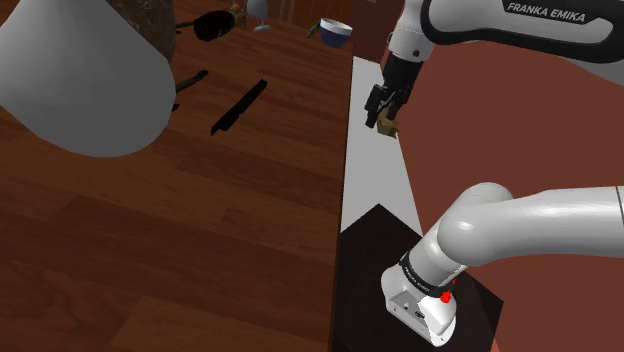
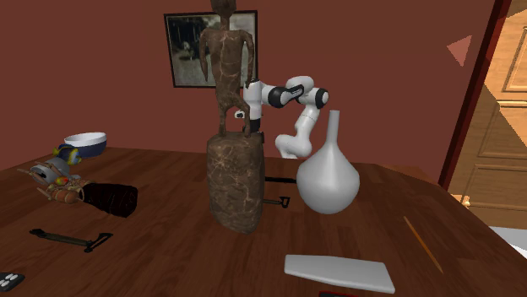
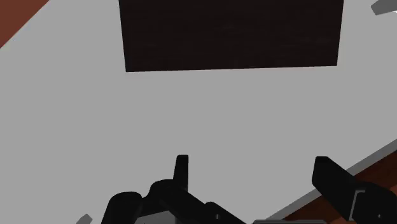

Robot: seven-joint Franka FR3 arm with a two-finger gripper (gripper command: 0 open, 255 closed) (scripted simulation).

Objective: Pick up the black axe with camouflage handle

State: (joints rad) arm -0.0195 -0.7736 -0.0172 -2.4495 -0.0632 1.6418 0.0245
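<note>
The axe (image 1: 190, 81) slants toward the shoulder view's upper right, head by the vase (image 1: 80, 80), well left of the gripper (image 1: 385, 112), whose fingers stand apart.

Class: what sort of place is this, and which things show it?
Likely a room in a house, perhaps a dining room: large wooden table, framed picture on the red-brown wall, panelled wooden door.

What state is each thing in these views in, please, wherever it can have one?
Gripper: open, holding nothing.
Axe: lying flat on the table, not held.
Grey vase: upright.
Statue: upright.
Bowl: right way up.
</note>
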